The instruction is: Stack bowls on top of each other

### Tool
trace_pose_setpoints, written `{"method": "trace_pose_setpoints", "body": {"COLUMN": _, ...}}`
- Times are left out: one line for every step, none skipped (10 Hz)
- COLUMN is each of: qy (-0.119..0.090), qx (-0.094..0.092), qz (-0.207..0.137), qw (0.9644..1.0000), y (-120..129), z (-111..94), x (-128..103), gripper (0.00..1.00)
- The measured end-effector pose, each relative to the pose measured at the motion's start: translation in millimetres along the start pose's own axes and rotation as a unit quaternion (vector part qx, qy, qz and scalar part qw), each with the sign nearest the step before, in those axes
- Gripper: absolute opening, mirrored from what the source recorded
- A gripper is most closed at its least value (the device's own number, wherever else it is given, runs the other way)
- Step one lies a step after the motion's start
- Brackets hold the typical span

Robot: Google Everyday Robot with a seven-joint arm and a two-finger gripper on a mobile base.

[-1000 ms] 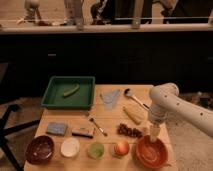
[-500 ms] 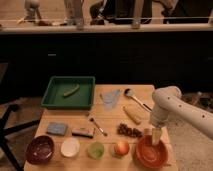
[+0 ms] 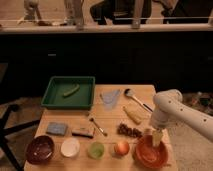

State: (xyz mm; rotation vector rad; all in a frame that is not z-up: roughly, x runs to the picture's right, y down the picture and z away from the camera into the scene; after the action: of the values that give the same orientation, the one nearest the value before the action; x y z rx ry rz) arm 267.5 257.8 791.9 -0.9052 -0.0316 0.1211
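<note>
The orange-red bowl sits at the front right of the wooden table. The dark maroon bowl sits at the front left, far from it. My gripper hangs from the white arm at the orange-red bowl's far rim, fingertips reaching down into the bowl. An apple lies just left of the orange-red bowl.
A green tray holding a green pod stands at the back left. A white cup, green cup, sponge, dark bar, spoon, banana, grapes and clear bag lie about the table.
The gripper has sunk a little lower into the orange-red bowl. The bowls have not moved.
</note>
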Motion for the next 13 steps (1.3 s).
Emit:
{"method": "trace_pose_setpoints", "body": {"qy": 0.003, "qx": 0.001, "qz": -0.006, "qw": 1.0, "y": -0.1, "z": 1.3, "x": -2.3, "gripper": 0.71}}
{"method": "trace_pose_setpoints", "body": {"qy": 0.005, "qx": 0.001, "qz": -0.01, "qw": 0.9999, "y": -0.7, "z": 1.8, "x": -4.5, "gripper": 0.62}}
{"method": "trace_pose_setpoints", "body": {"qy": 0.007, "qx": 0.0, "qz": -0.012, "qw": 0.9999, "y": -0.7, "z": 2.5, "x": -5.1, "gripper": 0.52}}
{"method": "trace_pose_setpoints", "body": {"qy": 0.009, "qx": -0.001, "qz": -0.013, "qw": 0.9999, "y": -0.3, "z": 3.2, "x": -5.3, "gripper": 0.41}}
{"method": "trace_pose_setpoints", "body": {"qy": 0.011, "qx": -0.002, "qz": -0.014, "qw": 0.9998, "y": -0.2, "z": 3.7, "x": -4.6, "gripper": 0.3}}
{"method": "trace_pose_setpoints", "body": {"qy": 0.013, "qx": -0.002, "qz": -0.016, "qw": 0.9998, "y": -0.2, "z": 3.9, "x": -5.5, "gripper": 0.22}}
{"method": "trace_pose_setpoints", "body": {"qy": 0.015, "qx": -0.002, "qz": -0.018, "qw": 0.9997, "y": -1.4, "z": 3.3, "x": -7.1, "gripper": 0.14}}
{"method": "trace_pose_setpoints", "body": {"qy": 0.015, "qx": -0.001, "qz": -0.016, "qw": 0.9997, "y": -2.8, "z": 1.9, "x": -7.3, "gripper": 0.13}}
{"method": "trace_pose_setpoints", "body": {"qy": 0.017, "qx": 0.005, "qz": -0.01, "qw": 0.9998, "y": -5.4, "z": -1.4, "x": -4.6, "gripper": 0.13}}
{"method": "trace_pose_setpoints", "body": {"qy": 0.016, "qx": 0.01, "qz": -0.004, "qw": 0.9998, "y": -7.6, "z": -6.0, "x": -1.1, "gripper": 0.13}}
{"method": "trace_pose_setpoints", "body": {"qy": 0.014, "qx": 0.017, "qz": 0.003, "qw": 0.9998, "y": -10.6, "z": -11.4, "x": 2.7, "gripper": 0.13}}
{"method": "trace_pose_setpoints", "body": {"qy": 0.011, "qx": 0.022, "qz": 0.008, "qw": 0.9997, "y": -12.8, "z": -14.8, "x": 5.1, "gripper": 0.13}}
{"method": "trace_pose_setpoints", "body": {"qy": 0.007, "qx": 0.031, "qz": 0.016, "qw": 0.9994, "y": -16.8, "z": -21.9, "x": 9.6, "gripper": 0.13}}
